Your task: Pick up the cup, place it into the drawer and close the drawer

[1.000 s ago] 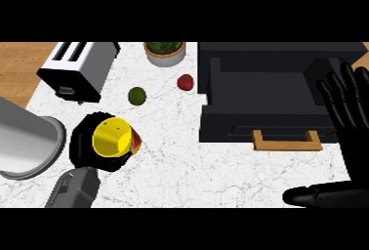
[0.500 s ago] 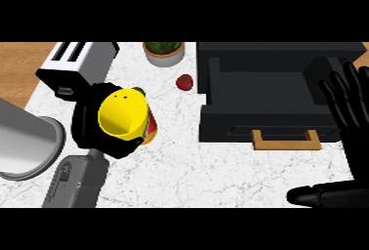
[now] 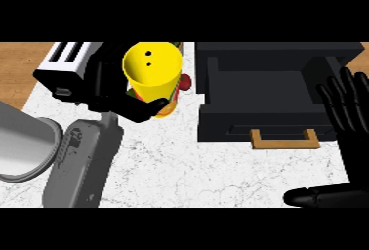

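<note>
My left hand (image 3: 119, 97) is shut on a yellow cup (image 3: 153, 67), lifted above the counter with its open mouth facing up toward the view. The cup has an orange and green band near its base. To the right stands a black open drawer (image 3: 270, 85) with a wooden handle (image 3: 284, 141) at its front. The cup is left of the drawer's cavity, not over it. My right hand (image 3: 349, 114) rests open at the right edge, fingers up, beside the drawer.
A white and black toaster (image 3: 65, 63) sits at the back left. A grey metal pot (image 3: 22, 146) stands at the left edge. A red fruit (image 3: 186, 81) peeks out behind the cup. The counter is white marble (image 3: 187, 171).
The left hand has risen with the cup and moved right and toward the back, nearer the drawer. The cup now hides the green fruit. The right hand has stayed put.
</note>
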Controlling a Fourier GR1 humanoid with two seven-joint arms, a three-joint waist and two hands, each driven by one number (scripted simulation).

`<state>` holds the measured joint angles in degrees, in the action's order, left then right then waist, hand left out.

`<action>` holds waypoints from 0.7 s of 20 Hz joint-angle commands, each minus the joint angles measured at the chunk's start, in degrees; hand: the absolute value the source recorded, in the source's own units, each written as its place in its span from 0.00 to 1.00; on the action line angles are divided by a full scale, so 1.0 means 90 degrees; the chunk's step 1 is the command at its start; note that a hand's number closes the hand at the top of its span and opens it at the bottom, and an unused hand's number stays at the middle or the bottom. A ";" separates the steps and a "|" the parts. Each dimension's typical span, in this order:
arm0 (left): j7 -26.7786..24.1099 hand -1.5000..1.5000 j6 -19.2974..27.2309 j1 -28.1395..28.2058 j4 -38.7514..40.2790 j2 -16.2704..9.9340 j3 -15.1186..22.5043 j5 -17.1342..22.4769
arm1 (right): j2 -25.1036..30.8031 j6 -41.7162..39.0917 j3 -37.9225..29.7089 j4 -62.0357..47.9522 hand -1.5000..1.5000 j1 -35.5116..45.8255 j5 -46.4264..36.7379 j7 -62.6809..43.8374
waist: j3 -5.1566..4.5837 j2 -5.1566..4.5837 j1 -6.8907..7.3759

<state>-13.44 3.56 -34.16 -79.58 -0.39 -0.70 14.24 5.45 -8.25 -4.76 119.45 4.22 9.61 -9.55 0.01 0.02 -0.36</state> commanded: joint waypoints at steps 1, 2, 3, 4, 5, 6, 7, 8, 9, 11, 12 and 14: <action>0.0396 1.00 0.0445 -0.0706 0.0234 0.0041 0.0150 -0.0214 | 0.0155 -0.0168 -0.0322 -0.0446 0.00 0.0117 0.0102 0.0356 | 0.0001 -0.0006 0.0002; 0.0339 1.00 0.0574 -0.1163 0.0640 0.0042 0.0071 -0.0256 | -0.0034 0.0024 0.0078 0.0136 0.00 0.0043 -0.0024 -0.0038 | 0.0000 -0.0006 -0.0032; 0.0414 1.00 0.0564 -0.0918 0.0426 0.0042 0.0157 -0.0271 | 0.0042 -0.0121 0.0007 -0.0029 0.00 -0.0071 0.0059 -0.0007 | 0.0000 -0.0002 -0.0003; 0.0316 1.00 0.0735 -0.1172 0.0762 0.0042 0.0226 -0.0384 | 0.0059 0.0116 -0.0108 -0.0182 0.00 0.0482 0.0117 -0.0265 | -0.0001 -0.0008 -0.0005; 0.0357 1.00 0.0653 -0.1410 0.0908 0.0043 0.0072 -0.0370 | 0.0069 -0.0031 -0.0025 -0.0118 0.00 0.0245 0.0070 -0.0119 | 0.0000 -0.0008 -0.0012; 0.0335 1.00 0.0881 -0.1644 0.1081 0.0043 0.0199 -0.0265 | 0.0022 -0.0018 -0.0105 0.0016 0.00 0.0043 0.0132 -0.0026 | 0.0000 -0.0008 -0.0037; 0.0443 1.00 0.0652 -0.1875 0.1258 0.0043 -0.0005 -0.0269 | 0.0198 -0.0165 -0.0259 -0.0343 0.00 0.0245 0.0256 -0.0041 | 0.0000 -0.0013 -0.0025; 0.0429 1.00 0.1073 -0.1773 0.1123 0.0043 0.0466 -0.0328 | 0.0012 -0.0037 -0.0040 -0.0171 0.00 0.0013 -0.0027 0.0075 | 0.0000 -0.0005 -0.0028; 0.0283 1.00 0.1215 -0.1833 0.1354 0.0043 0.0620 -0.0205 | -0.0069 0.0046 0.0108 -0.0164 0.00 0.0132 -0.0200 0.0141 | 0.0000 -0.0008 -0.0033; 0.0921 1.00 0.1218 -0.2354 0.1465 0.0043 0.0391 -0.0308 | 0.0091 -0.0117 -0.0168 0.0087 0.00 -0.0053 0.0214 -0.0026 | 0.0001 -0.0002 -0.0042; 0.1028 1.00 0.1131 -0.2345 0.1393 0.0043 0.0344 -0.0329 | 0.0066 0.0126 -0.0100 -0.0349 0.00 0.0533 -0.0023 -0.0170 | 0.0000 -0.0006 0.0006; 0.0523 1.00 0.1546 -0.2525 0.2140 0.0043 0.0871 -0.0201 | 0.0012 -0.0047 -0.0077 -0.0025 0.00 -0.0084 0.0021 0.0072 | 0.0001 -0.0012 -0.0090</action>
<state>-8.55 13.59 -53.48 -65.15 -0.02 3.27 12.00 6.05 -8.62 -5.76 118.17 5.38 10.11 -9.43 0.01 -0.07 -0.75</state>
